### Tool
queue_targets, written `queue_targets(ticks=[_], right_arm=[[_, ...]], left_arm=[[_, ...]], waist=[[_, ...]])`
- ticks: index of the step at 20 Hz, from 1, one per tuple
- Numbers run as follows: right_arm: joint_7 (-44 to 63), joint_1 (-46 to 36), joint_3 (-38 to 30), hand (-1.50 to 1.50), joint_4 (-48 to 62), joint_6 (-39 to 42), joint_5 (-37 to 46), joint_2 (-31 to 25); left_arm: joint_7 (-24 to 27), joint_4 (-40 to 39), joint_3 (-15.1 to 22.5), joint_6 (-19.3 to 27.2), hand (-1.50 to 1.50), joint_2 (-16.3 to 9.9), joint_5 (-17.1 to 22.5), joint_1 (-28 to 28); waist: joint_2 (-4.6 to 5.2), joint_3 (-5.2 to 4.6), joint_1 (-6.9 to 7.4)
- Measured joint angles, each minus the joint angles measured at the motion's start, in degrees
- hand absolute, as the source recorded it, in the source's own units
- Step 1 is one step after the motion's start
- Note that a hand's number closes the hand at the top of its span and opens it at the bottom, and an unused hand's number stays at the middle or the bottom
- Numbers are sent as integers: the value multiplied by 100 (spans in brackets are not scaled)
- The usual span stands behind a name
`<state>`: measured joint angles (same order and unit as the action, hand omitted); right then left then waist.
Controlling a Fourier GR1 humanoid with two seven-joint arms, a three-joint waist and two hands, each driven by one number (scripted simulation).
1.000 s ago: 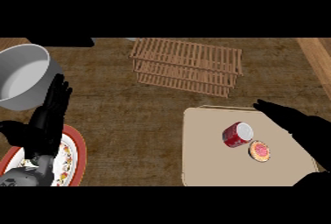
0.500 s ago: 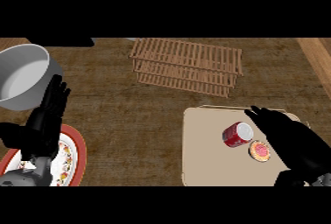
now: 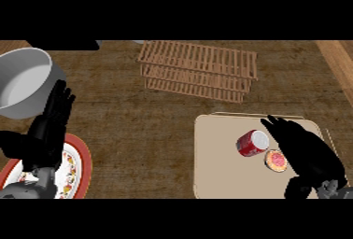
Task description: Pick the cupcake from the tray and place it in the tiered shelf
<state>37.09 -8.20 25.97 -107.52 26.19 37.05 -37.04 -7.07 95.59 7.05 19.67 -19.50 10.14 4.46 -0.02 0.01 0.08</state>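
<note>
Head view: cupcake [image 3: 276,160] sits on the tray [image 3: 221,182], beside a red can [image 3: 251,143]. Right hand [image 3: 307,151] above the tray, just right of the cupcake — fingers straight, holding nothing. Left hand [image 3: 47,130] rests open at left, over a plate [image 3: 81,163]. Tiered shelf [image 3: 198,69] well apart, up-counter.

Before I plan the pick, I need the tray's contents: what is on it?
On the tray are a red can standing upright and the cupcake. The right hand covers the tray's right part, so anything under it is hidden.
</note>
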Motion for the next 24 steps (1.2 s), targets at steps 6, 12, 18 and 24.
queue_targets(ticks=[6, 12, 18, 24], right_arm=[[-695, 322, -213, -150, 414, -162, 486, 150], [-1201, 435, -482, -150, 755, -203, 880, 429], [-1770, 593, -598, -150, 1108, -525, 1298, 703], [-2053, 383, -833, -150, 1548, -433, 1598, 1078]], left_arm=[[68, -12, -198, -204, 0, 122, -156, -112], [-55, -42, -427, -433, 0, 243, -250, -1], [-210, 146, -493, -500, 0, 403, -444, -50], [-31, 69, -613, -710, 0, 581, -596, -154]], waist=[[0, -1, -6], [0, 0, -9], [-1, 1, -6], [0, 0, 0]])
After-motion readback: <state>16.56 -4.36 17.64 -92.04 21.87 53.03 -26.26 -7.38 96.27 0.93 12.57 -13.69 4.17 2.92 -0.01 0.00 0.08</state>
